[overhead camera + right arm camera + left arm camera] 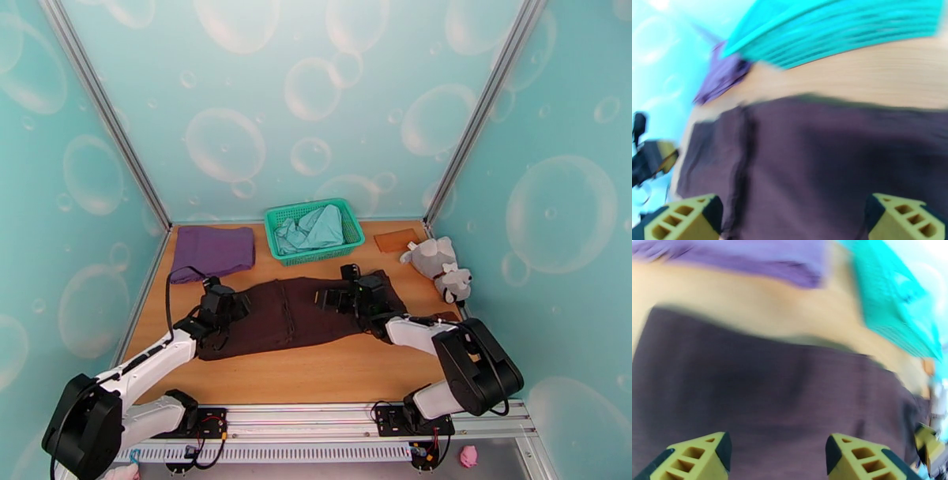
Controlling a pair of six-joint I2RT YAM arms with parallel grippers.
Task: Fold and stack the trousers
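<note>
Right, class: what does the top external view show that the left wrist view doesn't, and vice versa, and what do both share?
Top view adds: the left arm and right arm whole, their mounting rail, the trousers' full outline. Left wrist adds: the left gripper close up, yellow fingers apart above the trousers. Both share: trousers, purple cloth, green basket, wooden table.

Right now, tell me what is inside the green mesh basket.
A crumpled pale teal garment lies inside the green mesh basket, rising about to its rim. Whatever may be beneath the garment, and the basket's floor, is covered from view.
</note>
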